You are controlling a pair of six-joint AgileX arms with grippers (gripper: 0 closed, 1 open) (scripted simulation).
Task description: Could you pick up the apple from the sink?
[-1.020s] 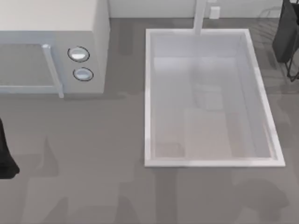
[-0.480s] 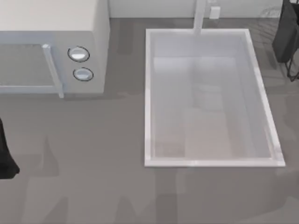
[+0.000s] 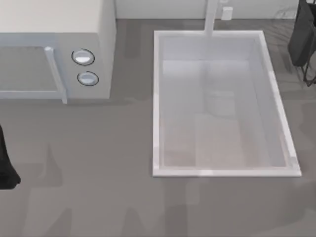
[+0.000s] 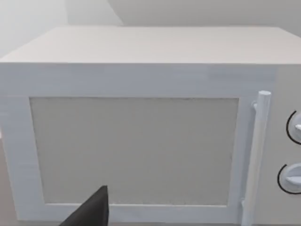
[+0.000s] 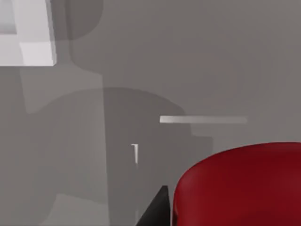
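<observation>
The apple (image 5: 240,186) is glossy red and looms close in the right wrist view, well above the grey table. My right gripper (image 5: 221,221) is shut on it, with one dark finger (image 5: 157,209) showing beside it. A white corner of the sink (image 5: 28,42) lies far below in that view. From above, the sink (image 3: 155,98) is a large white basin with a bare pale bottom and a faucet post (image 3: 211,17) at its back rim. My left arm (image 3: 5,168) is parked at the table's left edge, and its gripper (image 4: 91,212) faces the microwave door.
A white microwave (image 3: 54,49) with two round knobs (image 3: 83,57) and a door handle (image 3: 55,74) stands at the back left. A dark shape with thin wires (image 3: 303,37) sits at the back right edge. Open grey table lies in front of the sink.
The soft shadow on the table in front of the sink's right corner has shifted and faded. The sink, the microwave and the left arm have not moved.
</observation>
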